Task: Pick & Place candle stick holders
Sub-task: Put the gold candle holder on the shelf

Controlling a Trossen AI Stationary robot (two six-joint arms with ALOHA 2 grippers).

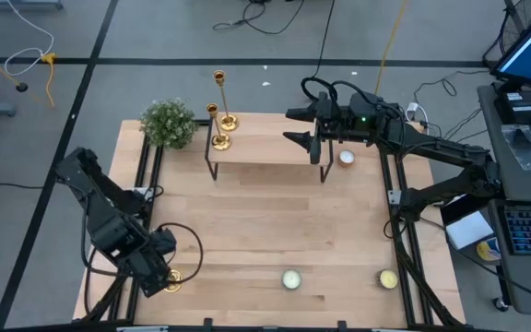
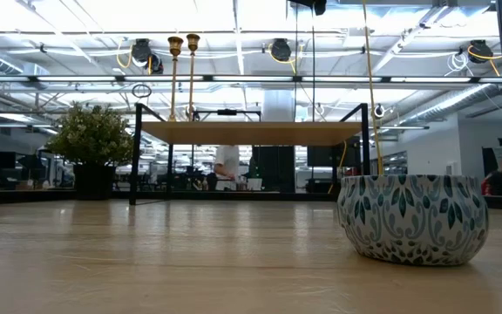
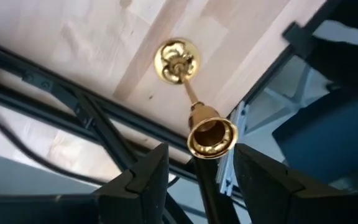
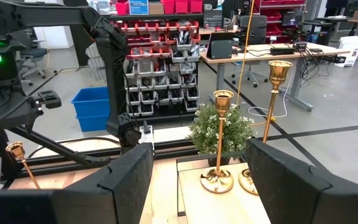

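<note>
**Two on the riser, one by the left gripper**

On the raised shelf [image 1: 265,149], two candle stick holders [image 1: 221,140] stand at the end nearest the green plant [image 1: 169,123]. The right gripper [image 1: 300,126] hovers over the shelf's opposite end, fingers parted and empty. Far from the shelf, the left gripper [image 3: 199,177] hangs above the third candlestick [image 3: 191,99], fingers apart on either side of its cup, not gripping.

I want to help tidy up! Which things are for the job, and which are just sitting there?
For the job:
tall candlestick
short candlestick
third candlestick, under the left tool

Just sitting there:
plant
white candle
yellow candle
pale green candle
small shelf
</note>
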